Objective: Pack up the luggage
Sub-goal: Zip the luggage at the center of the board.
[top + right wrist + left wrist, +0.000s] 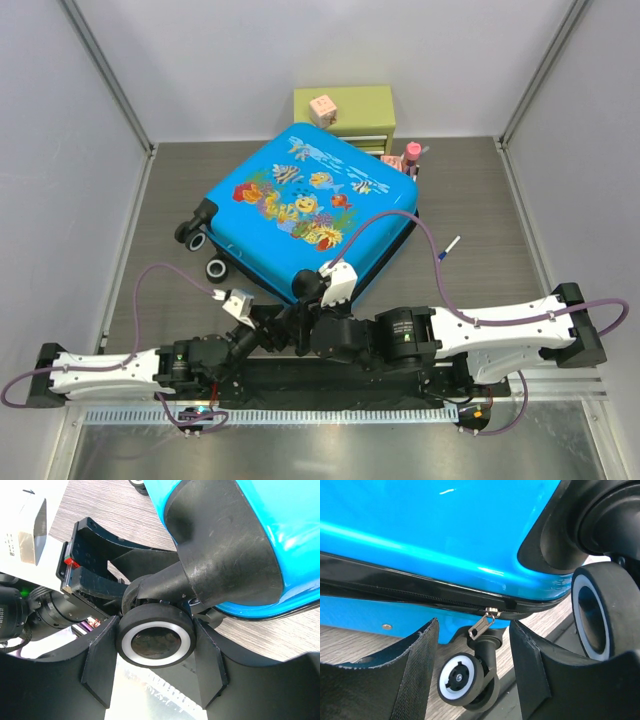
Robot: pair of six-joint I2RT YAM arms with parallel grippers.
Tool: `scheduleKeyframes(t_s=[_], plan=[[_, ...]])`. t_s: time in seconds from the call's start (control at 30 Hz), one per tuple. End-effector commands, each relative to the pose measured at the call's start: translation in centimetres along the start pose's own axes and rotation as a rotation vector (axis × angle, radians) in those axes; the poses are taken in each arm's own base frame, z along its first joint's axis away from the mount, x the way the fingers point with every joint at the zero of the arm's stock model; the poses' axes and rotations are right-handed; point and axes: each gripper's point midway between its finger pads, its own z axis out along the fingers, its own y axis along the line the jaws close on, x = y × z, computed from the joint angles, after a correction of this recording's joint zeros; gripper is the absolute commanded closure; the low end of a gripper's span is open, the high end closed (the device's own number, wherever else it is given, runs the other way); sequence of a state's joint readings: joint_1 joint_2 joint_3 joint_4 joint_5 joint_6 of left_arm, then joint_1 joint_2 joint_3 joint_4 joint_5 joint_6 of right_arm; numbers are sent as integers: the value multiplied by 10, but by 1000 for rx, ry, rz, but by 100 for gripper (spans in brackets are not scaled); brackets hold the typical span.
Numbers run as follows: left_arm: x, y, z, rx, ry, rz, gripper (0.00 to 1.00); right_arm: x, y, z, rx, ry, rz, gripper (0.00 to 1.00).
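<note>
The luggage point(300, 200), bright blue with a fish-and-coral print, lies closed and flat on the table, its near corner pointing at the arms. Both grippers meet at that corner. My right gripper point(303, 290) point(156, 626) is shut on a black caster wheel point(156, 642), a finger pressed against each side of its tread. My left gripper point(280, 325) point(474, 630) stands open under the closed zipper seam. The metal zipper pull point(482, 626) hangs just beyond the gap between its fingers, untouched. Another caster wheel point(465, 680) shows behind it.
A small green drawer chest point(345, 115) with a pink cube point(322, 107) on top stands behind the luggage. A pink bottle point(410, 158) stands at the luggage's far right corner. A pen point(447, 247) lies on the table to the right. Two luggage wheels point(195, 235) stick out left.
</note>
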State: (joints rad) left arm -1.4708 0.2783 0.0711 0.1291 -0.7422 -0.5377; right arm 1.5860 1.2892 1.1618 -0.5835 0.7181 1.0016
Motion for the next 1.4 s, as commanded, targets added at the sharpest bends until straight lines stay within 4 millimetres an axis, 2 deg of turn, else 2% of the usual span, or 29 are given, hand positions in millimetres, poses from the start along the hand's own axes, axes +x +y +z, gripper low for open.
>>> scheduleKeyframes(t_s=[0.0, 0.1, 0.37, 0.73, 1.03, 1.13, 1.27, 1.33, 1.37], plan=[[-12, 5, 3, -39, -64, -20, 40, -73, 9, -6, -17, -241, 180, 99], [-7, 4, 5, -43, -46, -9, 40, -72, 12, -3, -21, -236, 177, 99], [-8, -2, 11, -42, -49, 2, 40, -71, 18, -1, -31, -230, 175, 99], [-13, 2, 11, -48, -105, -29, 46, -69, 20, 0, -39, -227, 175, 99], [-5, 0, 15, -53, -81, -7, 47, -69, 22, 2, -45, -229, 176, 99], [-5, -1, 17, -51, -82, -4, 55, -70, 22, 2, -47, -231, 181, 99], [-3, -3, 18, -45, -77, -5, 83, -70, 21, 3, -42, -235, 181, 98], [-1, -3, 18, -45, -74, -3, 90, -70, 21, 4, -40, -239, 184, 99], [0, -3, 19, -45, -74, -4, 99, -71, 20, 4, -38, -241, 183, 99]])
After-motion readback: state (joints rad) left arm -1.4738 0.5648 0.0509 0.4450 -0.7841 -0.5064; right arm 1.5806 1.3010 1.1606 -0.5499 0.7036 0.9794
